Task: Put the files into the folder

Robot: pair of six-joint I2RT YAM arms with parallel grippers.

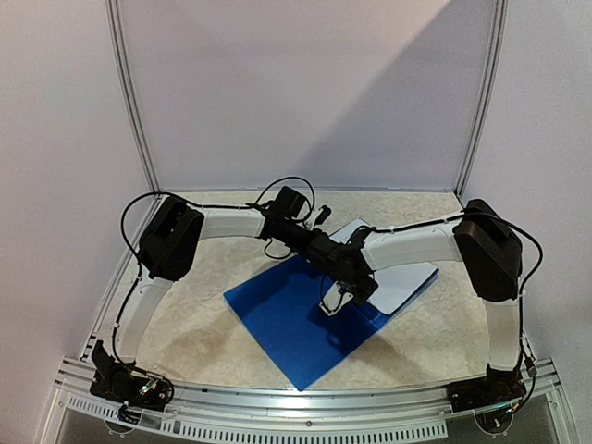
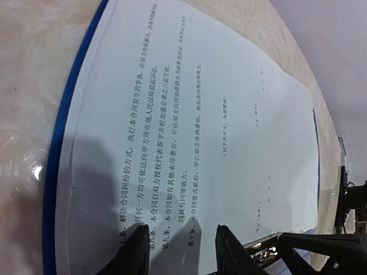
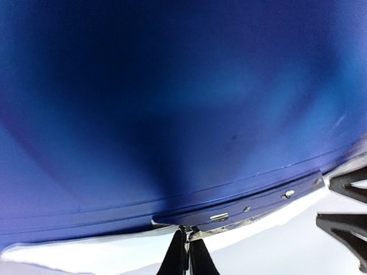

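Files (image 2: 189, 114) within blue edge of folder (image 2: 55, 149)

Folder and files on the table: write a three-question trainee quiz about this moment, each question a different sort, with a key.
1. True or false: the files lie beside the folder, not on it.
2. Pick one. The right gripper is: A) wide open, B) shut, C) out of every view.
3. Fill the blank: the gripper whose fingers stand apart over the files is the ____ one.

Key
1. False: the files lie on the open folder, and its blue edge shows past them.
2. B.
3. Left: the left gripper.
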